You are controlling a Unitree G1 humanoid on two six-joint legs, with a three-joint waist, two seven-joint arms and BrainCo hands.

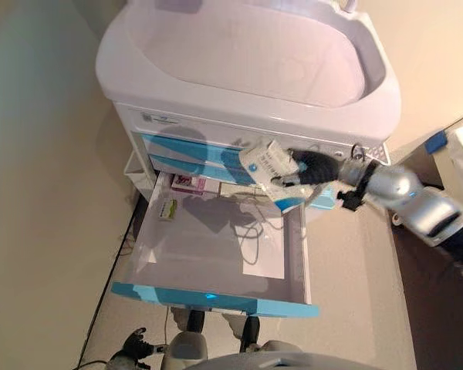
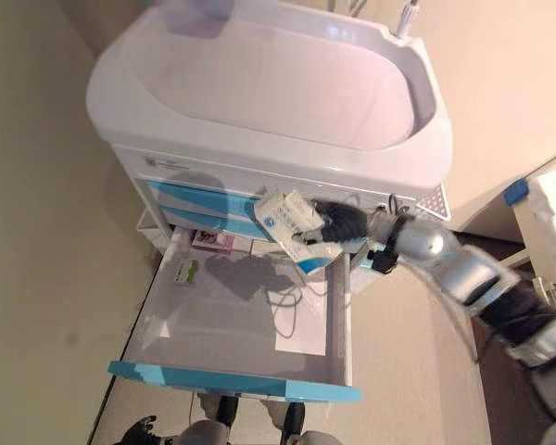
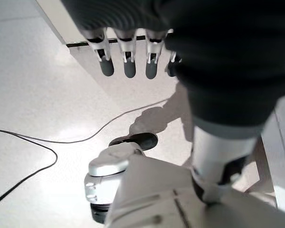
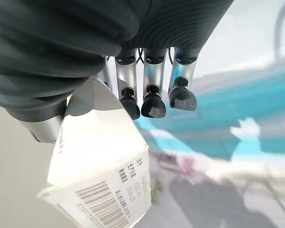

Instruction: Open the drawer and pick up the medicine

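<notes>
The white cart (image 1: 247, 69) stands before me with its blue-fronted drawer (image 1: 216, 297) pulled wide open, my right hand (image 1: 312, 167) above the drawer's back edge with fingers curled around the white medicine box (image 1: 272, 166), while my left hand (image 3: 133, 57) hangs low beside the cart, fingers straight and empty.

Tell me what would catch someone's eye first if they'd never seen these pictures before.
First, the right hand holding a white and blue medicine box in the air above the open drawer, just in front of the cart's closed blue drawers. Next, the pulled-out drawer itself, with a small green box and a pink box lying near its back. The left hand hangs idle over the floor.
</notes>
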